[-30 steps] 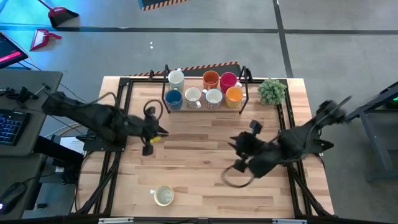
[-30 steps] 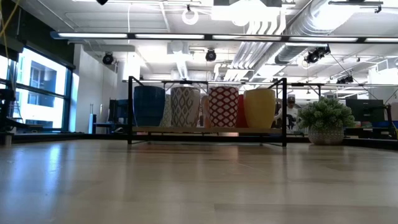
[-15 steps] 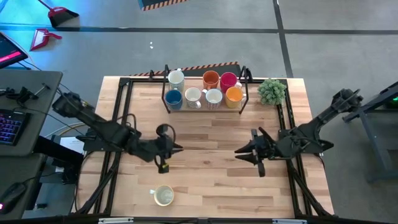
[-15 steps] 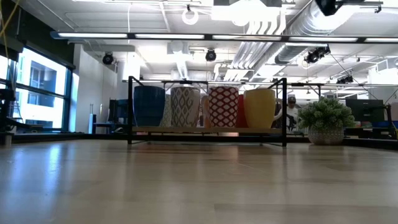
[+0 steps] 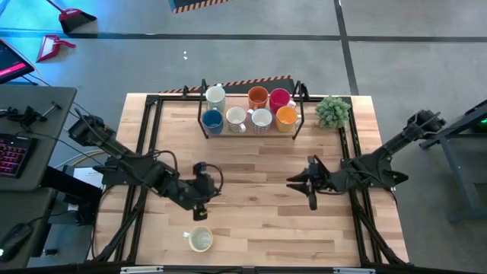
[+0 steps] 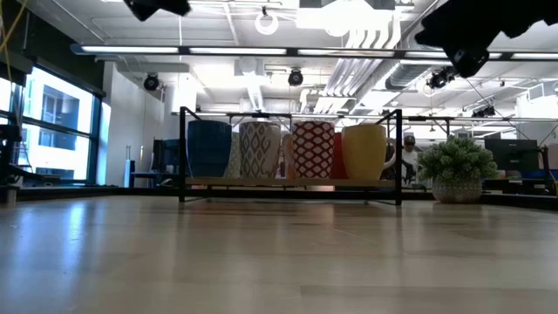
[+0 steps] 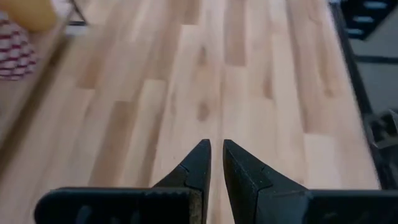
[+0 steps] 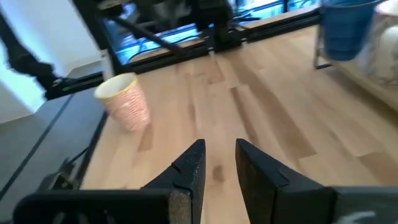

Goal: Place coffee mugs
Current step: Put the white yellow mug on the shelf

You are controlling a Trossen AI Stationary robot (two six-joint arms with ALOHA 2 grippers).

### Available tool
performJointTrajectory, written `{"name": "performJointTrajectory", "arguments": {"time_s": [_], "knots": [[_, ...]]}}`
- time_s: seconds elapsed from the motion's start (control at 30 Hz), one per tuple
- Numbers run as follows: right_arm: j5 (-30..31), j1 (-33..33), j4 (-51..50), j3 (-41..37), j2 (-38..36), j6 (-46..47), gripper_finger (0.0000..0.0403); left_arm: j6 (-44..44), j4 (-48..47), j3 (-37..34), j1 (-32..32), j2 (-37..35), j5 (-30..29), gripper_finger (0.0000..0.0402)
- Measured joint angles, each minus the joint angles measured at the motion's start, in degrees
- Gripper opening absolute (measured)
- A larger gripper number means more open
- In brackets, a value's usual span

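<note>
Seven coffee mugs stand on a black wire rack (image 5: 298, 114) at the table's far middle: white (image 5: 215, 95), orange (image 5: 258, 97), red (image 5: 279, 97), blue (image 5: 212, 119), two more white (image 5: 236, 118), and yellow-orange (image 5: 286, 116). One cream mug (image 5: 200, 240) stands upright by itself near the near edge, and shows in the right wrist view as the cream mug (image 8: 124, 99). My left gripper (image 5: 213, 185) hovers above the table, just far of that mug, shut and empty (image 7: 216, 149). My right gripper (image 5: 291, 183) hovers at the table's middle right, pointing left, open with a narrow gap (image 8: 219, 152), holding nothing.
A small green potted plant (image 5: 332, 111) stands at the far right, beside the rack. Black frame rails (image 5: 144, 144) run along the table's left and right sides. Bare wood lies between the two grippers and in front of the rack (image 6: 288, 187).
My left gripper has moved toward the near edge and a little right, sinking toward the lone cream mug. My right arm has unfolded and sunk, and its gripper has tipped up from pointing down to nearly level, pointing left. Both arms now show at the top of the low view.
</note>
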Motion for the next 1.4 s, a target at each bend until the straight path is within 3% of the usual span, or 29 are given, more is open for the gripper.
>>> {"name": "performJointTrajectory", "arguments": {"time_s": [0.2, 0.4, 0.67, 0.87, 1.1, 1.4], "knots": [[2.6, -1.9, -0.1, 0.0, 0.0, 0.6, 0.0078, -4.1, -6.8, 0.0, -1.4, -0.3, 2.2, 0.0030], [0.9, -3.8, -1.5, 0.0, 0.0, 0.9, 0.0078, -13.5, -8.3, 0.0, 0.6, 0.2, 14.8, 0.0030], [-4.2, -5.9, -3.9, 0.0, 0.0, 1.2, 0.0078, -22.0, -5.3, 0.1, -4.0, 1.6, 22.2, 0.0030], [-6.8, -5.9, -6.6, 0.0, 0.0, 2.7, 0.0078, -22.5, -4.7, 3.5, -8.0, 7.3, 22.6, 0.0030], [-10.3, -5.9, -8.6, 0.0, 0.0, 6.7, 0.0078, -22.5, -11.7, 7.4, -9.1, 14.1, 23.4, 0.0030], [-13.7, -5.9, -10.6, 0.0, 0.0, 6.9, 0.0078, -22.4, -16.8, 9.2, -8.1, 15.4, 23.4, 0.0030]]}}
